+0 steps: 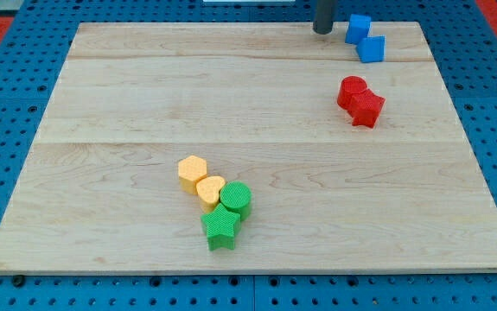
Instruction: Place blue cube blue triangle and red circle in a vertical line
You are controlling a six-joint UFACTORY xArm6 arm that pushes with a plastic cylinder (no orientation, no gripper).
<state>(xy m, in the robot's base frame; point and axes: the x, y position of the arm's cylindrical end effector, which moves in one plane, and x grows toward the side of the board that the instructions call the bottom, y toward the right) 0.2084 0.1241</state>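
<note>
Camera view shows a pale wooden table (pixel 144 104) lying on a blue pegboard (pixel 6 155). My tip (pixel 321 31) touches down at the view's top edge of the table, right of centre; the rod above it is cut off by the frame. No pincer is fitted, only the plain rod, so nothing is grasped or held.

Just to the view's right of my tip, with a narrow gap between, sit two blue blocks touching each other: the blue cube (pixel 371 48) higher and further left, and below-right of it the blue triangle (pixel 357 28), though its shape is hard to make out from this angle.

Below them, well apart from my tip, two red blocks touch: the red circle (pixel 351 92) and, at its lower right, a red star (pixel 367 109).

Far off toward the view's bottom, left of centre, four blocks cluster: a yellow hexagon (pixel 193 172), a yellow heart (pixel 209 190), a green cylinder (pixel 236 199), and a green star (pixel 220 226) lowest.
</note>
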